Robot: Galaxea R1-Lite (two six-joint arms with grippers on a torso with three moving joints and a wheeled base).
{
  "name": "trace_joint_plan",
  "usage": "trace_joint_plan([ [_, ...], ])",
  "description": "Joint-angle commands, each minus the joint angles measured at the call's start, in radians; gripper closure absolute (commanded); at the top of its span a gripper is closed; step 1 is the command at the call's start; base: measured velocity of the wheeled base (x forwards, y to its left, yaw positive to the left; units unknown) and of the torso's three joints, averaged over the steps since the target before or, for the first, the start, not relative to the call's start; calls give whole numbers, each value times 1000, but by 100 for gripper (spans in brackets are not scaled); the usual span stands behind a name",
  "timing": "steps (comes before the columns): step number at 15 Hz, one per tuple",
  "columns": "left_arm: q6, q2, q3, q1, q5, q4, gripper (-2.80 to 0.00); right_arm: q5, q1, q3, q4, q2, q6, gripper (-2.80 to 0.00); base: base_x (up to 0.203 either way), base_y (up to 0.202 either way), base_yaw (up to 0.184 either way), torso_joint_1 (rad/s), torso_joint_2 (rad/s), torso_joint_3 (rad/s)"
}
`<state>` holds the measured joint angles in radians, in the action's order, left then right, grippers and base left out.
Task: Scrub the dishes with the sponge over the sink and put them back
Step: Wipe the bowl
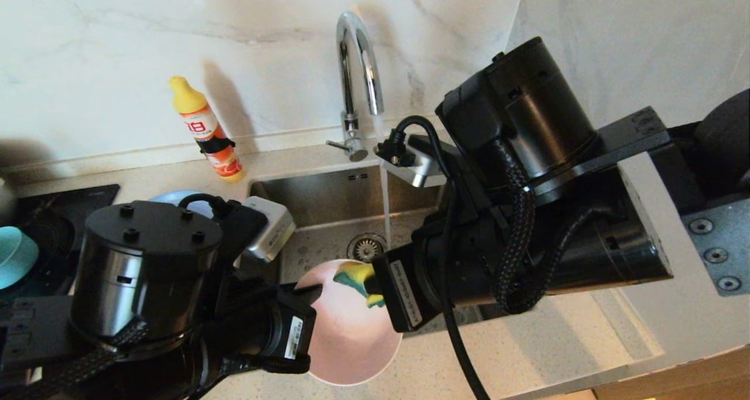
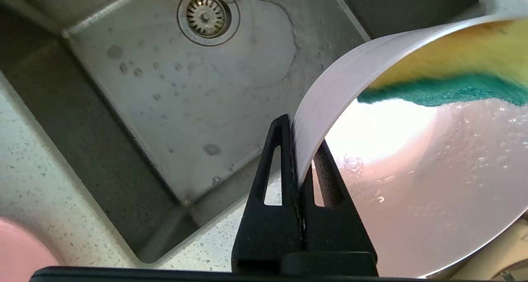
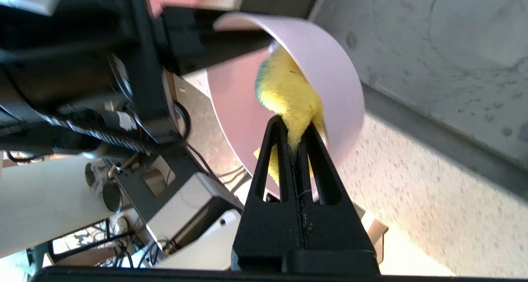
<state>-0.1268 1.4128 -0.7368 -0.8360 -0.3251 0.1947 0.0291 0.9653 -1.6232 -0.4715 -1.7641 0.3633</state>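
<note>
I'm scrubbing the pale pink-white bowl (image 1: 351, 335) with the sponge (image 1: 358, 280) over the bench (image 1: 527, 353) edge

My left hand (image 2: 298, 170) is pinched tight on the bowl's rim, holding it tilted; my right hand (image 3: 296, 150) clamps the sponge's tail, pressing its yellow-and-green body against the bowl's inside just ahead of its fingers. Beyond both hands lies the sink (image 1: 328, 198), water running from the tap (image 1: 357, 66) beside the drain (image 1: 367, 246)
</note>
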Motion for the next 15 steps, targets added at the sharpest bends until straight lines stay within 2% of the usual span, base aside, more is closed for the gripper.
trace_joint_plan([
  [1, -1, 0, 2, 1, -13, 27, 0, 0, -9, 27, -3, 25, 2, 0, 0, 0, 0, 0, 0, 0],
  [4, -1, 5, 4, 1, -76, 83, 0, -26, -8, 22, -24, 20, 2, 0, 0, 0, 0, 0, 0, 0],
  [13, 6, 11, -15, 34, -83, 88, 0, -23, 65, 24, -69, 5, 5, 0, 0, 0, 0, 0, 0, 0],
  [15, 6, 23, -16, 47, -84, 121, 0, -21, 81, 22, -76, 0, 4, 0, 0, 0, 0, 0, 0, 0],
])
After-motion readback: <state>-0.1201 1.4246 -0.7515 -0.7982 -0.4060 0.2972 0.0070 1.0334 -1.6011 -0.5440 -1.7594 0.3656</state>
